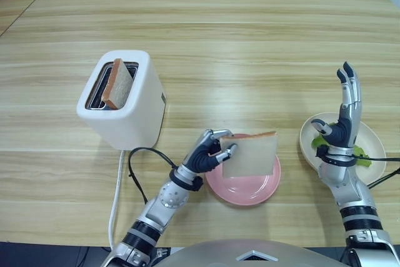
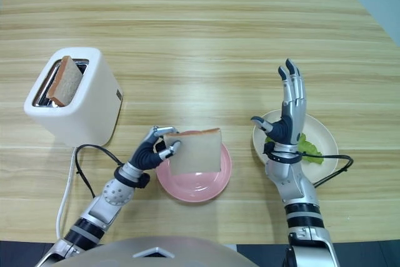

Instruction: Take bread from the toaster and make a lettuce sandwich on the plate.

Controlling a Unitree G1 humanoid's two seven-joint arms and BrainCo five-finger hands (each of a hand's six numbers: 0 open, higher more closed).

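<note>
My left hand (image 1: 209, 152) is shut on a slice of bread (image 1: 251, 155), holding it upright just above the pink plate (image 1: 245, 191). A second bread slice (image 1: 118, 84) sticks out of the white toaster (image 1: 122, 100) at the left. Lettuce (image 1: 361, 153) lies in a cream bowl (image 1: 370, 138) at the right. My right hand (image 1: 342, 120) stands open over the bowl's near-left rim, fingers pointing up, holding nothing.
The toaster's white cord runs along the table beside my left forearm. Behind the toaster and plate lies a wide stretch of bare wooden table (image 1: 237, 48). Chair and table legs stand on the floor beyond the far edge.
</note>
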